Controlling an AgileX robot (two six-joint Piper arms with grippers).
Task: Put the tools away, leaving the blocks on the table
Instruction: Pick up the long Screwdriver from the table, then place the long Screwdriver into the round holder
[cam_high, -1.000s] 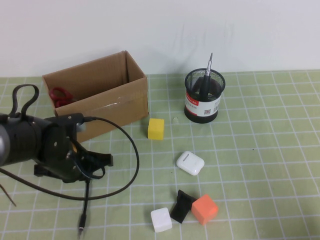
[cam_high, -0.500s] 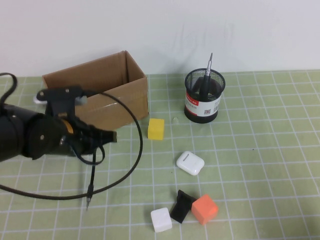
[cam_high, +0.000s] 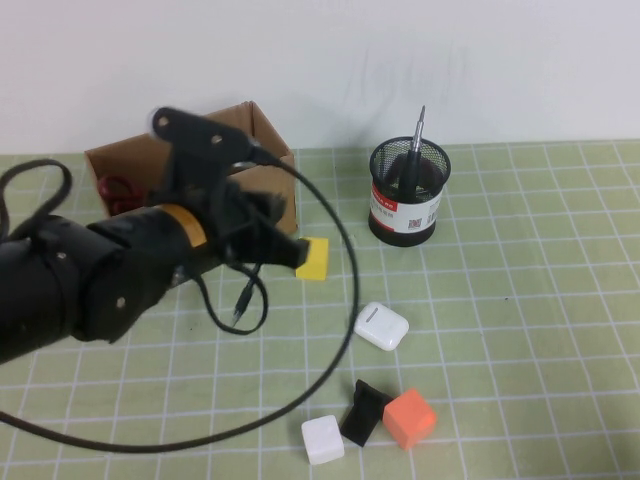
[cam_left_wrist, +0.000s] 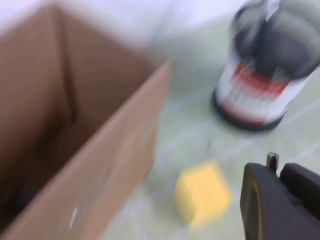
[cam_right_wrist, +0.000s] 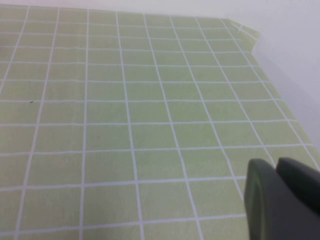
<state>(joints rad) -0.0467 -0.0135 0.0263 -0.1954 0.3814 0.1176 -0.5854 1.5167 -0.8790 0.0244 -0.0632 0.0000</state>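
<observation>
My left gripper (cam_high: 278, 248) hangs just in front of the cardboard box (cam_high: 225, 195), beside the yellow block (cam_high: 315, 259). It is shut on the thin black rod (cam_high: 243, 291), which dangles below it; the rod's metal end (cam_left_wrist: 272, 160) pokes out between the fingers. Red-handled scissors (cam_high: 116, 190) lie inside the box. The screwdriver (cam_high: 416, 140) stands in the black mesh cup (cam_high: 405, 192). White (cam_high: 322, 439), black (cam_high: 364, 411) and orange (cam_high: 410, 417) blocks sit together at the front. My right gripper (cam_right_wrist: 278, 175) is shut, empty, over bare mat.
A glossy white rounded case (cam_high: 381, 325) lies on the green grid mat (cam_high: 520, 300) between the yellow block and the front blocks. A black cable (cam_high: 350, 270) loops from my left arm across the mat. The wall runs along the back.
My left arm has risen and swung right from the front left of the mat to the box's front corner, carrying the rod. The blocks, case and cup have stayed put.
</observation>
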